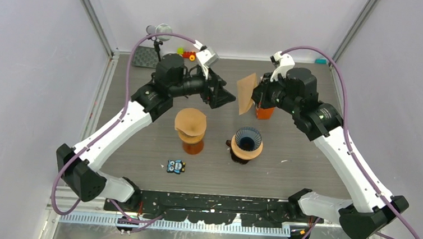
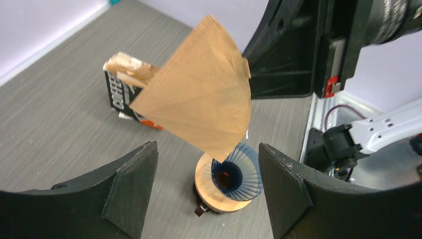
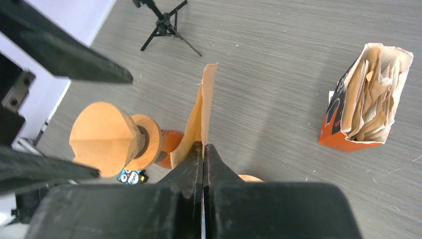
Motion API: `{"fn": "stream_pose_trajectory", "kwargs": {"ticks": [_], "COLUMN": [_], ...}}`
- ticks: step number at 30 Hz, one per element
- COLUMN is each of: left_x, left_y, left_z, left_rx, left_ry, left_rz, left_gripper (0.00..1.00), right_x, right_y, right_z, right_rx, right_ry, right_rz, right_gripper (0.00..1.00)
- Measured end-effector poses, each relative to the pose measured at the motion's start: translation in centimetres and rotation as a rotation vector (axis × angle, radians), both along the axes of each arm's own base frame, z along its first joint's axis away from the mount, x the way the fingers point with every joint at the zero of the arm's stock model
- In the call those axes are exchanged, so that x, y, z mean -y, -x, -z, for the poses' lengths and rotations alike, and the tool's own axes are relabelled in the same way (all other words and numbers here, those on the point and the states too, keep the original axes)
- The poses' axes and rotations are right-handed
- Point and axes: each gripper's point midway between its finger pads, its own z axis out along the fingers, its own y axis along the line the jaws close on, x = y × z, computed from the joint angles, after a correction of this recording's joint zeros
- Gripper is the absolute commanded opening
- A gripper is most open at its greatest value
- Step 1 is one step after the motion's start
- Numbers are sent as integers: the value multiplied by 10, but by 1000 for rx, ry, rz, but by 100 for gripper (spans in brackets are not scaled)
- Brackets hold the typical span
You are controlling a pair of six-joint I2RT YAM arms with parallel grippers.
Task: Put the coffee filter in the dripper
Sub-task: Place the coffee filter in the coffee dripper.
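My right gripper (image 1: 257, 94) is shut on a flat brown coffee filter (image 1: 246, 92) and holds it in the air. The filter shows fan-shaped in the left wrist view (image 2: 201, 94) and edge-on in the right wrist view (image 3: 201, 117), pinched between my closed fingers (image 3: 191, 169). The blue ribbed dripper (image 1: 248, 139) sits on a round wooden base below it, near the table's middle; it also shows in the left wrist view (image 2: 238, 174). My left gripper (image 1: 225, 96) is open and empty, facing the filter from the left.
A second dripper on an orange stand (image 1: 190, 128) carries a filter, left of the blue one. An orange box of filters (image 1: 263, 112) stands behind the right gripper, open-topped in the right wrist view (image 3: 363, 107). A small owl sticker (image 1: 175, 166) lies near front. A tripod (image 3: 161, 25) and toy bricks (image 1: 188, 54) are at the back.
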Motion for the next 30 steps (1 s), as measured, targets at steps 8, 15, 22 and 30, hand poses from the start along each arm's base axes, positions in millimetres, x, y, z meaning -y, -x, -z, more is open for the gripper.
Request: {"fn": "stream_pose_trajectory", "kwargs": {"ticks": [8,15,22,30], "left_x": [13,31,42,43], "left_y": [-11,-15,-17,-26], "left_z": [45,52,52,63], "left_rx": [-56,-26,13,8], "left_ry": [-144,-220,-265,-309], "left_rz": [-74,-90,-104,-150], "left_gripper": [76,73,64,59], "right_x": [-2,-6,-8,-9], "right_y": [-17,-24,-31,-31], "right_z": [14,18,28,32], "right_rx": [-112,-171,-206,-218], "right_ry": [-74,-152,-165,-173], "right_rz": [118,168,191,193], "right_gripper": [0,0,0,0]}}
